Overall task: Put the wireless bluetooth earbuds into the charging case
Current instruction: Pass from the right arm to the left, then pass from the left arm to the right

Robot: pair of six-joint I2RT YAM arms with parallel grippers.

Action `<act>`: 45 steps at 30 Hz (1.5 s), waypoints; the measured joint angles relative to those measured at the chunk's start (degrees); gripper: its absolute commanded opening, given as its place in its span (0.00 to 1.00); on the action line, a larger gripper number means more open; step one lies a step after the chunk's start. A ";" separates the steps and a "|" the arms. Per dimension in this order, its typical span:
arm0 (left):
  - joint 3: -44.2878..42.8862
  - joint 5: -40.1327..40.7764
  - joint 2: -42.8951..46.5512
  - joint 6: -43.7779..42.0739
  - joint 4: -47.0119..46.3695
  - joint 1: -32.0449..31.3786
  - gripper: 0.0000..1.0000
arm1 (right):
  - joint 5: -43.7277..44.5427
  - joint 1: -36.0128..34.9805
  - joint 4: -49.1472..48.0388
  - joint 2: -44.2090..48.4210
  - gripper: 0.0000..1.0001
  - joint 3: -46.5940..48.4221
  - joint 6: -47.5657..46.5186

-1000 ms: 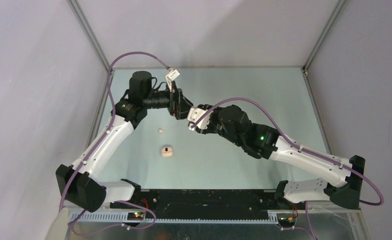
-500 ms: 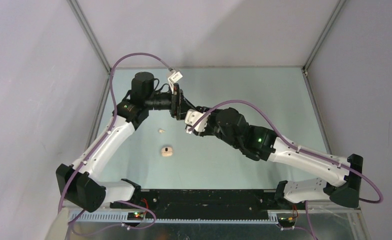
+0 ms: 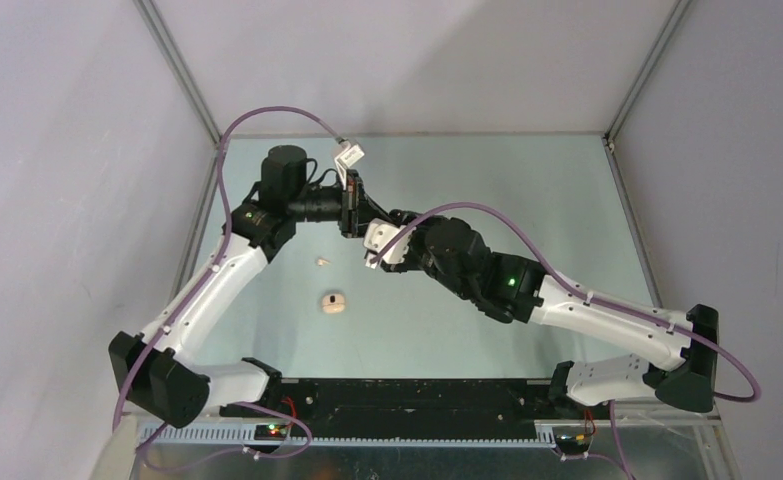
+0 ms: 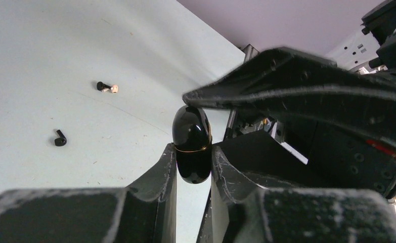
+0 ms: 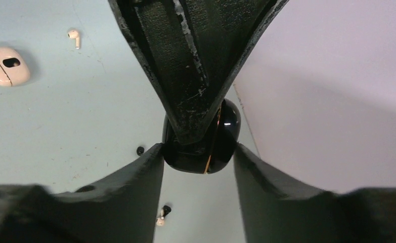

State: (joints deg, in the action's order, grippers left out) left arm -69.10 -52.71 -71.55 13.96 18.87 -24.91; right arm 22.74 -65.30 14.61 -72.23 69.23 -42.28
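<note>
The glossy black oval case with a gold seam [image 4: 190,132] is held above the table. The left gripper [image 4: 193,153] clamps it and the right gripper [image 5: 198,150] is letting go of it. The beige pebble-shaped charging case [image 3: 334,303] and the cream-white earbud [image 3: 322,262] lie apart on the pale green table [image 3: 527,180].

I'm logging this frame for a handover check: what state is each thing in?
Left gripper: shut on the black case.
Right gripper: letting go of the same case.
Black case: closed, held off the table.
Beige case: lying on the table, untouched.
White earbud: loose on the table.
Black earbud: loose on the table.
Another black earbud and another white one: together on the table.
</note>
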 measured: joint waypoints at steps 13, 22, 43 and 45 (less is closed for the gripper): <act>0.22 2.08 3.54 -6.80 3.96 -0.22 0.19 | -19.54 8.87 15.98 0.66 0.99 10.97 7.39; 1.57 1.31 6.73 -13.97 8.04 -0.96 0.18 | -53.53 23.10 25.51 5.70 0.96 13.92 12.81; -0.26 2.82 4.46 -28.04 20.28 -7.26 0.16 | -73.90 26.27 21.66 -5.70 0.66 6.80 23.61; -0.26 2.95 4.46 -28.09 20.31 -7.34 0.16 | -73.96 26.25 20.90 -6.12 0.64 6.60 23.89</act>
State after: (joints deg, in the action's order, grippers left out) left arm -69.36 -49.76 -67.09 -14.13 39.18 -32.25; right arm -51.22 -39.05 35.51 -78.35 75.83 -18.39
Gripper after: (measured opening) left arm 0.249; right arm 0.668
